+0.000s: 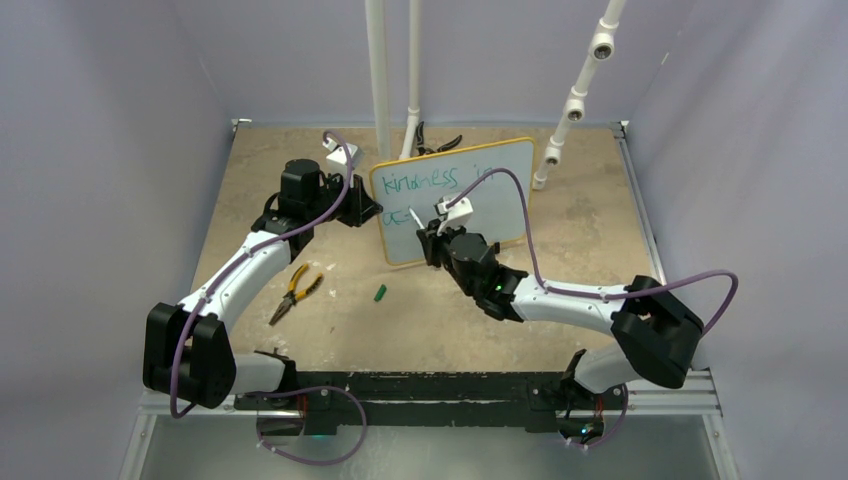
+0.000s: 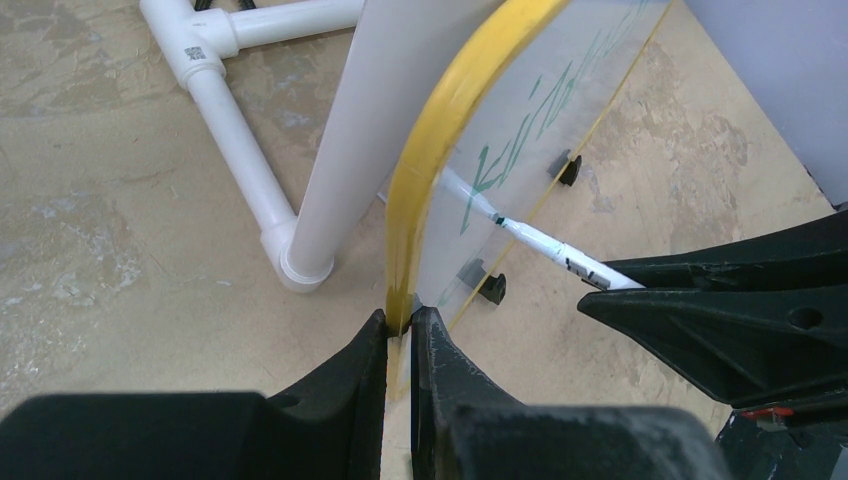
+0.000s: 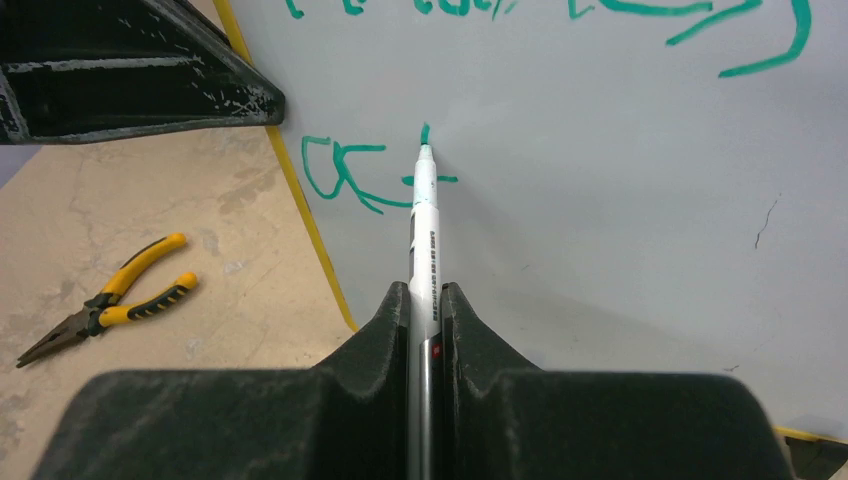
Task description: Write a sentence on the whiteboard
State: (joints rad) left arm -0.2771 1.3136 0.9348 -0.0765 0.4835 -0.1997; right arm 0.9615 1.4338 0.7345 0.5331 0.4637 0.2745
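Note:
The whiteboard [image 1: 500, 205] stands upright mid-table, its yellow frame [image 2: 440, 130] pinched about halfway up the left edge by my left gripper [image 2: 400, 320], which is shut on it. The sentence [image 1: 425, 182] starts with "kindness" in teal on the top line. A second line [image 3: 345, 175] has a few strokes at the left. My right gripper [image 3: 427, 292] is shut on a white marker [image 3: 424, 220]. The marker's teal tip touches the board just right of those strokes. From the left wrist view the marker [image 2: 540, 243] reaches the board face from the right gripper's fingers [image 2: 740, 310].
Yellow-handled pliers [image 1: 292, 292] and a small green cap [image 1: 380, 293] lie on the table in front of the board. White PVC pipes [image 1: 383, 70] rise behind it, with a slanted pipe [image 1: 575, 100] at the right. Black pliers [image 1: 437, 145] lie at the back.

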